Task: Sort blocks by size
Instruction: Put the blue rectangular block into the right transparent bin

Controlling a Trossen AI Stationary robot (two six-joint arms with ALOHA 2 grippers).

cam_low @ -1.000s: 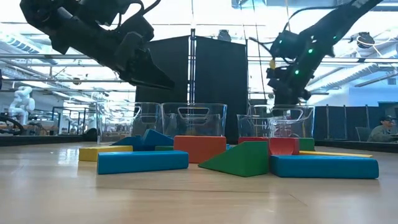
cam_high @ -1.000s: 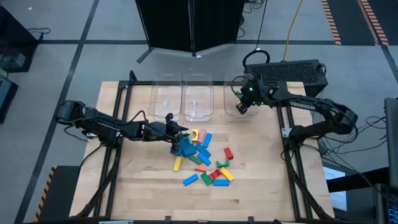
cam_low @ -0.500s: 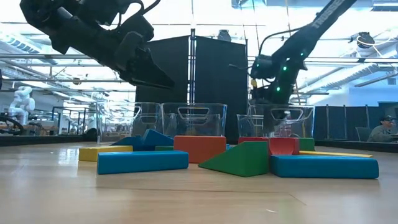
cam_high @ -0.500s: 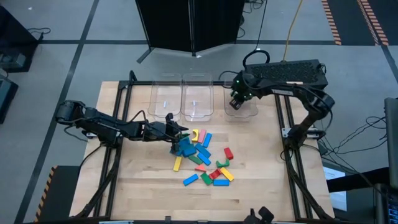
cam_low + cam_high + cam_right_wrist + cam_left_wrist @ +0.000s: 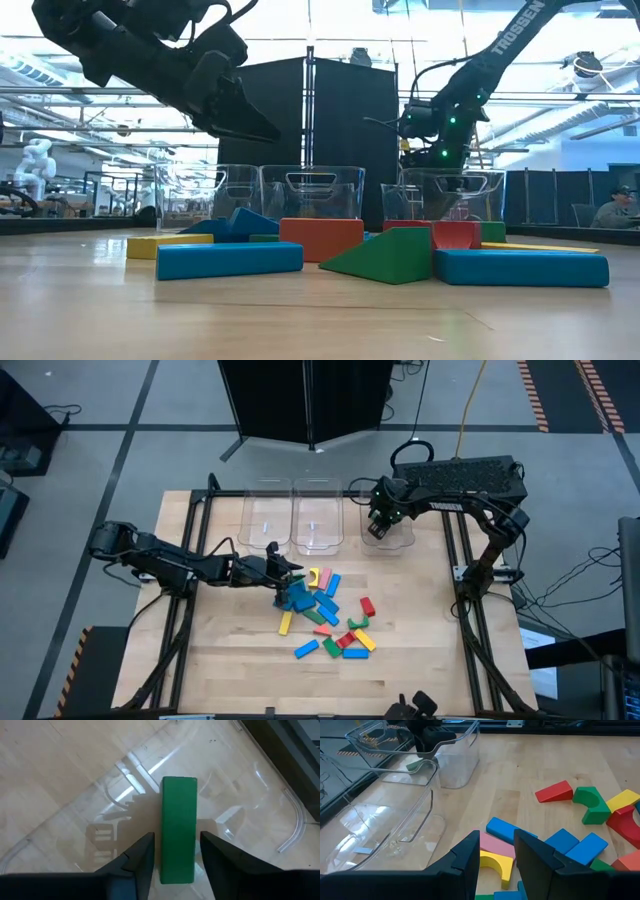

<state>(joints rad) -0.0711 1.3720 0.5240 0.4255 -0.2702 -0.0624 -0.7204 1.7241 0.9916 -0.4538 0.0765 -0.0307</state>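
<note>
The blocks (image 5: 325,615) lie in a loose pile of blue, green, red, yellow and pink pieces at the table's middle. My left gripper (image 5: 288,572) hovers at the pile's left edge, open, with nothing between its fingers (image 5: 497,845); a pink and a yellow block show below the gap. My right gripper (image 5: 378,526) points down into the right clear bin (image 5: 392,538). A long green block (image 5: 178,820) stands between its open fingers (image 5: 177,852), with a narrow gap on each side. Whether the block rests on the bin's floor, I cannot tell.
Three clear bins stand in a row at the far edge: the left one (image 5: 265,520), the middle one (image 5: 318,520) and the right one. A black box (image 5: 470,478) sits beyond the far right corner. Bare wood lies near the front edge (image 5: 250,670).
My right gripper has come down over the right bin, shifting a little toward the table's left, and has tipped more steeply downward. My left arm has kept still, and the pile has not moved.
</note>
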